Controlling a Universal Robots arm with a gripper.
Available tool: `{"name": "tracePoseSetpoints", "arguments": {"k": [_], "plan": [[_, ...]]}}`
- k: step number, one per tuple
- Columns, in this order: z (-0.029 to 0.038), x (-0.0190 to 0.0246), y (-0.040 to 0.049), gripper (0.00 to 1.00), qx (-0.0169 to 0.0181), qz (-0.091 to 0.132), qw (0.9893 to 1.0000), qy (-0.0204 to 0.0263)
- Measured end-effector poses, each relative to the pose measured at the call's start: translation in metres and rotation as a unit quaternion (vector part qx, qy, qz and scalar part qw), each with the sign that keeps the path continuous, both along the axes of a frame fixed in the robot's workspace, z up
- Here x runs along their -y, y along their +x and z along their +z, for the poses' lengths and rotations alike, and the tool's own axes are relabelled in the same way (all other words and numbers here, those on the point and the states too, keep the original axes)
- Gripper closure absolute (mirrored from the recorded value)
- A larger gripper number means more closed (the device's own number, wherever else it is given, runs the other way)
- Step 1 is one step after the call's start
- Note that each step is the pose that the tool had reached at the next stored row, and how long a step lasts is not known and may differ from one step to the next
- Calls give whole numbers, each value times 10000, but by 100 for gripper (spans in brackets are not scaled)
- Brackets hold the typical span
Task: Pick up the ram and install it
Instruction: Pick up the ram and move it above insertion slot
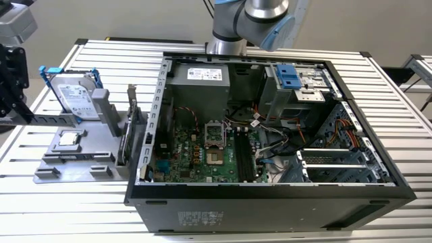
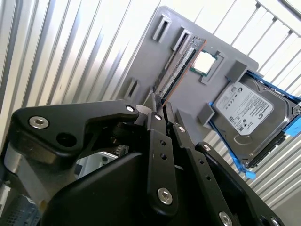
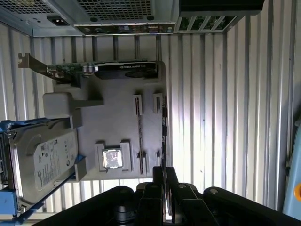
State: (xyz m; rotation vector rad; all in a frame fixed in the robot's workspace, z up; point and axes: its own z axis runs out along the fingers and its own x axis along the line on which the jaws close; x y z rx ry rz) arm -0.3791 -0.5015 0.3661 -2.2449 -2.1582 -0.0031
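Note:
The ram [image 2: 181, 70] is a thin dark stick with black chips, seen edge-on. It runs straight out from between my fingertips and hovers over the edge of the grey parts tray [image 3: 117, 117]. My gripper [image 2: 160, 110] is shut on the ram, its black fingers pressed close on either side. In the first wrist view the ram [image 3: 163, 132] lines up with the gripper [image 3: 162, 176]. In the exterior view the gripper [image 1: 12, 96] hangs at the left edge, above and beside the tray [image 1: 81, 157]. One pair of ram holders on the tray stands vacant; the other holds another ram stick.
An open computer case [image 1: 270, 197] lies at the exterior view's right of the tray, motherboard memory slots [image 1: 243, 152] exposed. On the tray stand a hard drive in a blue frame [image 1: 71, 93], a processor chip [image 1: 70, 139] and an expansion card [image 1: 128, 126]. Everything rests on a ribbed metal table.

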Motion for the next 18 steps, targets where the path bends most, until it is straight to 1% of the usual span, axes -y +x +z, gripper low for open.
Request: {"name": "tracePoseSetpoints", "arguments": {"k": [8,18], "plan": [[59,0,0,100,0,0,10000,0],[175,0,0,100,0,0,10000,0]]}}
